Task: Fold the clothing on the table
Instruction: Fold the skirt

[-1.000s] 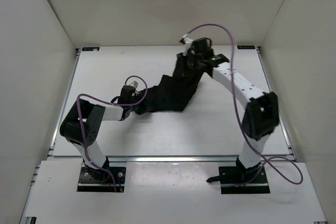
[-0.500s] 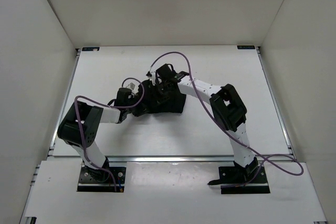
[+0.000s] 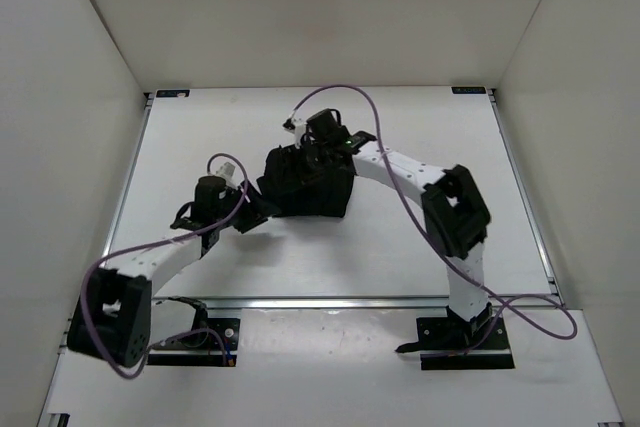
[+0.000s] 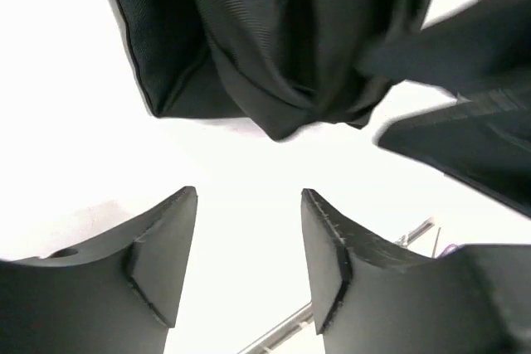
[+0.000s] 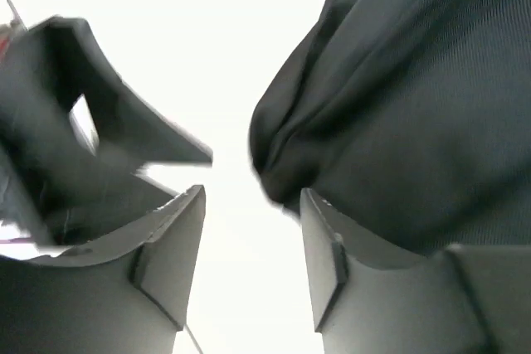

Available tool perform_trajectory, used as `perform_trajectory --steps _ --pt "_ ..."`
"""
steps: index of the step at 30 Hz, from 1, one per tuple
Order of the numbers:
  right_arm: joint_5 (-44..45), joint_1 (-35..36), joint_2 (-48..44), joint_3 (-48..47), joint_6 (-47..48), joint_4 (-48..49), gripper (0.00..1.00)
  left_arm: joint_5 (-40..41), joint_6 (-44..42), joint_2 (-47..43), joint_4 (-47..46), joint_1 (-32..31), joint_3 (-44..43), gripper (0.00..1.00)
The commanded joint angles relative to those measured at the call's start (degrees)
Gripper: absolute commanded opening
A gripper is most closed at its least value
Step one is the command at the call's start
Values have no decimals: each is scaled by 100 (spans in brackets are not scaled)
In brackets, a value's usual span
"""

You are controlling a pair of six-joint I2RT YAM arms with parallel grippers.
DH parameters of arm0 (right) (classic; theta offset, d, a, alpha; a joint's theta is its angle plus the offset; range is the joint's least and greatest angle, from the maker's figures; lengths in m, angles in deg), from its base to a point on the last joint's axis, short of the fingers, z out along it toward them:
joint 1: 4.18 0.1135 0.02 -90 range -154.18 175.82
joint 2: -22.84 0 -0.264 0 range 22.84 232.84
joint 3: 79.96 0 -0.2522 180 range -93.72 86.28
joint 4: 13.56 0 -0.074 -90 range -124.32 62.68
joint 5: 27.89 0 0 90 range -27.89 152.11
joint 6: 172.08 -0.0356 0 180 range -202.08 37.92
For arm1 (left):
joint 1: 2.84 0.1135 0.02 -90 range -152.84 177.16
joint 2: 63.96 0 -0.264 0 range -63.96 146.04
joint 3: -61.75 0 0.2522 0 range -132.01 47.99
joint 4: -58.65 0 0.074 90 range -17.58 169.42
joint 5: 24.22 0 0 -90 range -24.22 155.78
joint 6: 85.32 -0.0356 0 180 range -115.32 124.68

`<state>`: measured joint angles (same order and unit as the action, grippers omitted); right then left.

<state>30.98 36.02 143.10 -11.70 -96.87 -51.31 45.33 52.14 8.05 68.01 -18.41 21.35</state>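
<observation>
The clothing (image 3: 310,187) lies as a compact black bundle at the centre of the overhead view, on the white table (image 3: 200,137), with both arms meeting at it. The left gripper (image 4: 249,196) sits at the bundle's lower-left edge. Its jaws are spread and only bare table shows between them, with the nearest bunched corner of fabric just beyond the tips in the upper half of the wrist view. The right gripper (image 5: 253,192) is at the bundle's top. Its jaws are also spread and hold nothing, though a rounded fold of the garment bulges close beside its right-hand finger (image 5: 332,246).

The step in hand looks like getting clear of a fold just laid. To do it well, each gripper should back away along its own line of approach with the jaws kept wide, so that no fingertip drags a layer with it. The right one needs more care, since the cloth almost touches its finger: it should lift first and move sideways only after that. The two heads are close together, so they are best moved in opposite directions. The lower edge looks rumpled rather than flat and may need smoothing before any further fold.
</observation>
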Motion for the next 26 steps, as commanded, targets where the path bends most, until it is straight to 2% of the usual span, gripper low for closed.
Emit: perform_trajectory --steps 1,4,6,7,8,13,16,18,21,26 --pt "264 -179 -1774 777 -322 1148 47 -100 -105 -940 879 177 -62 64" --pt "590 -451 -3092 2060 -525 1773 55 -213 -97 -1619 1327 361 149 70" --pt "644 -916 -3807 2859 -700 2055 58 -380 -236 -2214 1774 528 220 77" --pt "592 -1188 -4166 3011 -805 2021 59 -520 -307 -2296 1924 564 176 86" --pt "530 -1338 -4526 3282 -824 1977 59 -565 -525 -2453 2187 582 106 99" --pt "389 -2305 -5644 4425 -763 1582 62 -514 -1318 -2490 3541 477 -719 98" --pt "13 -2701 -6049 5171 -833 1730 63 -801 -1608 -2420 3719 266 -809 99" --pt "-103 -2711 -6112 5489 -859 1731 65 -926 -1653 -2472 3710 3 -739 99" --pt "72 -2466 -6042 5674 -684 1564 67 -689 -1609 -2770 3841 -226 -633 99" --pt "344 -2236 -5875 5500 -367 1353 68 -655 -1959 -2859 4456 72 -956 99"
